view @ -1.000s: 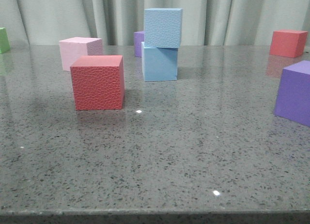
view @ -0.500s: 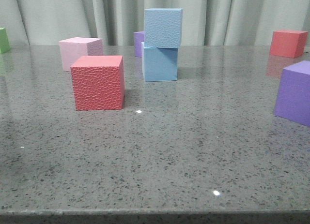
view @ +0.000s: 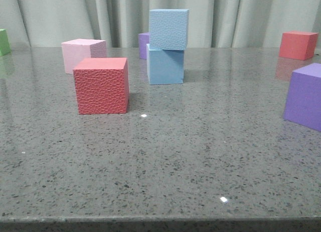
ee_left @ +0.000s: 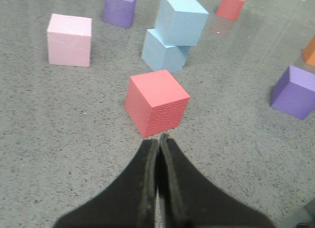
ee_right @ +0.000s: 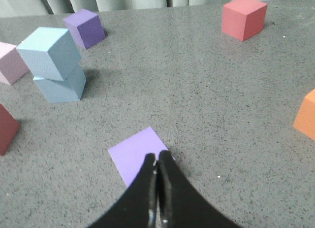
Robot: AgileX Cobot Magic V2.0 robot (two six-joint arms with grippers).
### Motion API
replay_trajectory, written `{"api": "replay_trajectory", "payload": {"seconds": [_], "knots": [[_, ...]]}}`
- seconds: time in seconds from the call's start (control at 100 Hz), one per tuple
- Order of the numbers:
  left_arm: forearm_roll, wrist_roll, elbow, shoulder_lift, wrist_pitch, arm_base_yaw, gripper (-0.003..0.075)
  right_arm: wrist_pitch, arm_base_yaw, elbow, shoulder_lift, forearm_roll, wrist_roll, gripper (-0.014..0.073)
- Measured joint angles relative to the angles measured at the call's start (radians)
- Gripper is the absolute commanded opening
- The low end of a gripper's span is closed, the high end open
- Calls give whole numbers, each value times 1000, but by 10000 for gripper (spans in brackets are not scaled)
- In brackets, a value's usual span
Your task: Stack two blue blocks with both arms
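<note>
Nothing on the table has shifted between the earlier front pictures and this one: every cube sits where it did, and no arm enters the front view. Taking the blue stack as the landmark, the pebbly blue block [view: 168, 29] rests squarely on top of the smooth blue block [view: 165, 66], turned slightly against it so the corners do not line up, as the left wrist view makes plain. Just in front of the stack and to its left stands a textured red cube [view: 101, 85]; a pink cube [view: 83, 54] lies further left of the stack, and a small purple cube [view: 144, 44] is partly hidden behind it. Well to the right of the stack are a second red cube [view: 298, 44] and, nearer the camera, a large purple cube [view: 305, 95]. The left gripper [ee_left: 159, 137] is clenched on nothing, fingertips pressed together, hanging short of the red cube and well apart from the stack. The right gripper [ee_right: 157, 156] is likewise pressed closed and empty, above a purple cube [ee_right: 135, 154], well clear of the stack. In my judgement the task is complete: both blue blocks are stacked, unsupported by either arm, and appear stable; nothing remains beyond confirming the stack holds.
</note>
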Motion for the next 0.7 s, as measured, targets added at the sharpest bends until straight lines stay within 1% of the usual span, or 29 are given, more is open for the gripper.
{"api": "replay_trajectory", "payload": {"seconds": [0.2,0.35,0.46,0.7], "knots": [[-3,0,120,-76,-105,0,-19,-116,0,130,-105,0,-13,-113],[-3,0,160,-95,-129,0,-19,-208,0,219,-195,0,-13,-113],[-3,0,160,-95,-133,0,-19,-238,0,232,-219,2,-13,-113],[-3,0,160,-95,-133,0,-19,-245,0,236,-221,6,-13,-113]]}}
